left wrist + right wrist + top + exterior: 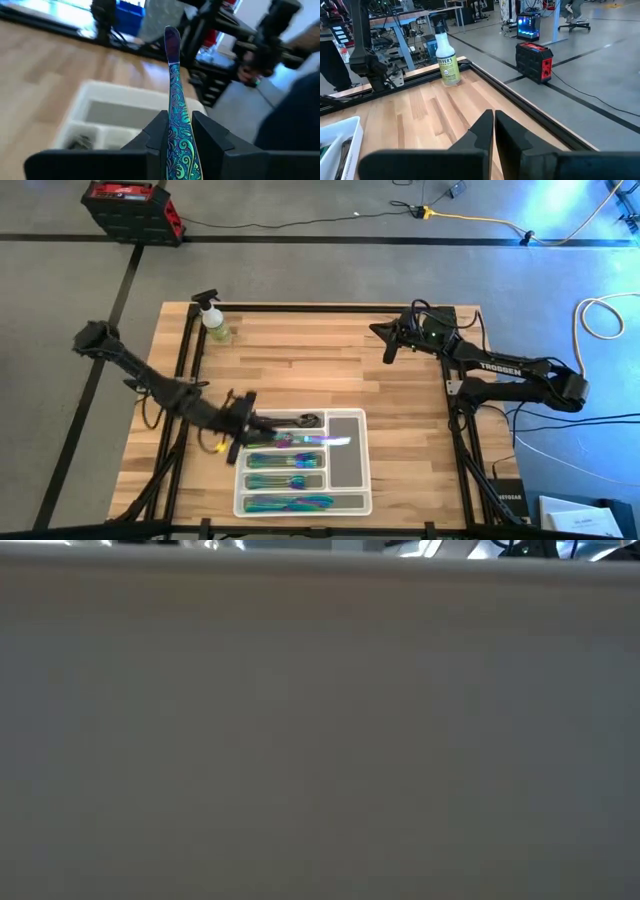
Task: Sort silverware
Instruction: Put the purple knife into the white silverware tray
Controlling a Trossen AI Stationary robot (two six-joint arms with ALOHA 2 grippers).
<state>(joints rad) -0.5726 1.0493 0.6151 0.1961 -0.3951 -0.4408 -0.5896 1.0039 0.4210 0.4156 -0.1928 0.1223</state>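
High view shows the wooden table point(320, 360) filling the middle of the floor, with a white-grey compartment tray point(347, 448) lying near its front edge. Two dark arms reach in from either side: the right arm rests along the table's right edge, its right gripper point(388, 346) well apart from the tray and with both fingers pressed together on nothing, as the right wrist view confirms point(493, 131). A yellow-green spray bottle point(213, 318) stands upright at the far left corner. The left gripper point(262, 430) hangs over the tray's left end, above the second compartment from the far side, and pinches one iridescent utensil point(176, 110) by its patterned handle; the piece juts forward past the fingertips over the tray, and its plain, flat blade shows it is a knife. More iridescent silverware point(287, 479) lies lengthwise in the tray's long compartments, and a few dark pieces point(307, 420) sit in the farthest slot. Low view shows only a blank grey surface.
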